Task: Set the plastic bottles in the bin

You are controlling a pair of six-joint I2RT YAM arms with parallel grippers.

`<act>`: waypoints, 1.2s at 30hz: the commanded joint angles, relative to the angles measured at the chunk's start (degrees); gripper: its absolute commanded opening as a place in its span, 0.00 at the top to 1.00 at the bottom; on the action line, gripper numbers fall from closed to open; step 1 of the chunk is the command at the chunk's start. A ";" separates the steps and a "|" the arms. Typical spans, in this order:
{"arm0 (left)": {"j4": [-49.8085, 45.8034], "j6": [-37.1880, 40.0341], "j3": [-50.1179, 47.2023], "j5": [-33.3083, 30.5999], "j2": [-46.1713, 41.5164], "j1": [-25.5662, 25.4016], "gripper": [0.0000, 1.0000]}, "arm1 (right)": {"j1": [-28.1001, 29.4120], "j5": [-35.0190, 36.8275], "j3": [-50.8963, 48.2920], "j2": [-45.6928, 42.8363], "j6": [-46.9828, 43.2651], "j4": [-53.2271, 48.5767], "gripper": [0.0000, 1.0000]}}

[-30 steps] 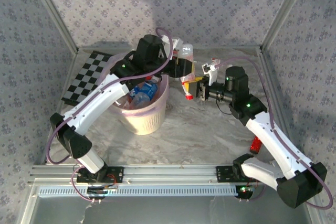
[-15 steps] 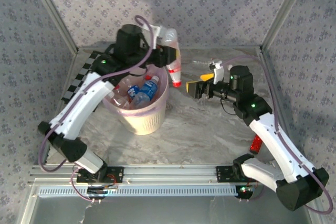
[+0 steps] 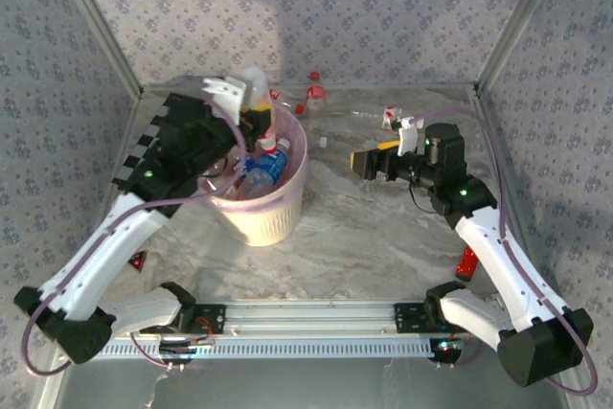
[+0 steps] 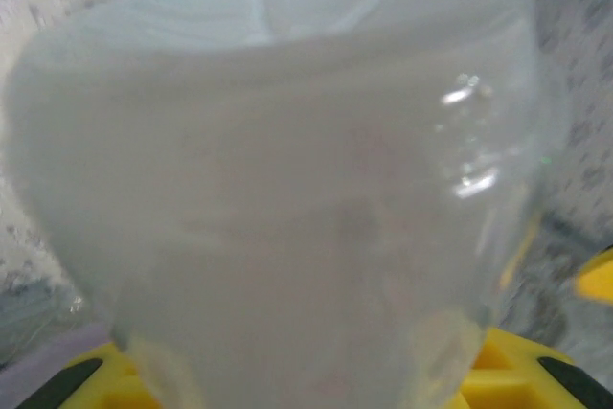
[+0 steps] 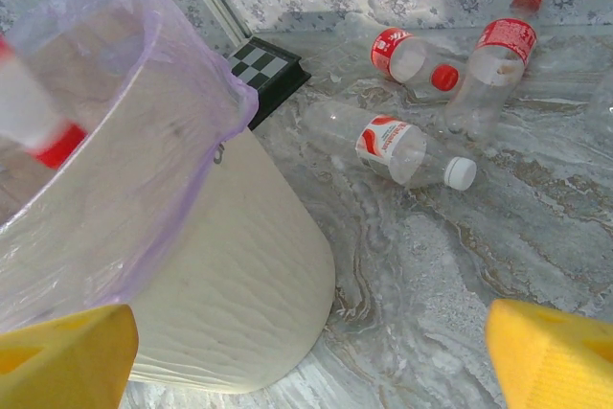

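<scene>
Several bottles (image 3: 259, 174) lie in the bin (image 3: 273, 222). The left gripper (image 3: 255, 114), clamped on a clear bottle (image 4: 287, 189), hangs over its rim, upper left. The right gripper (image 3: 368, 160) gapes empty, and loose bottles (image 3: 313, 95) wait at upper centre.

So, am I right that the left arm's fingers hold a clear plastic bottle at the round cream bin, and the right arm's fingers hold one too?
No: the right arm's yellow fingers stand open and empty, as the right wrist view shows. The left arm's fingers do hold a clear plastic bottle at the round cream bin.
</scene>
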 commanded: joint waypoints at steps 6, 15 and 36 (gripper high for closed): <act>13.09 4.72 -9.06 -4.81 2.12 0.85 0.99 | -0.77 -1.20 -0.32 0.90 0.52 -0.30 0.05; 15.39 3.31 -8.97 -4.13 4.46 3.62 0.98 | -0.52 -2.16 0.55 3.18 1.14 0.82 0.05; 15.40 2.50 -17.15 -2.59 6.15 5.93 0.73 | -0.44 -1.99 0.39 4.02 0.22 0.30 0.05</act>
